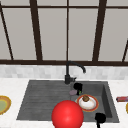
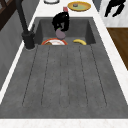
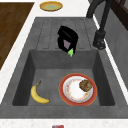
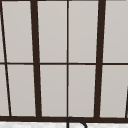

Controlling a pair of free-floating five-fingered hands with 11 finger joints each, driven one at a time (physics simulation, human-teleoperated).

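My left hand (image 1: 78, 86) hovers above the sink just right of the faucet (image 1: 67, 75), shut on a small purple eggplant (image 1: 73, 92) with a green stem. In the side views this hand (image 3: 67, 37) (image 2: 61, 20) holds the eggplant (image 3: 67, 44) (image 2: 60, 34) over the near wall of the basin, stem (image 3: 71, 52) pointing sideways. Below it in the basin a red-rimmed plate (image 3: 72, 93) carries a brown muffin (image 3: 85, 85), and a banana (image 3: 38, 95) lies beside it. My right hand (image 1: 100, 117) (image 2: 113, 7) hangs idle off the sink's front right edge, fingers relaxed.
A large red ball (image 1: 67, 115) shows at the sink's front edge. A yellow plate (image 1: 3, 105) sits on the left counter and a red object (image 1: 122, 99) on the right counter. The ridged drainboard (image 2: 65, 75) takes up the sink's left half. A window stands behind.
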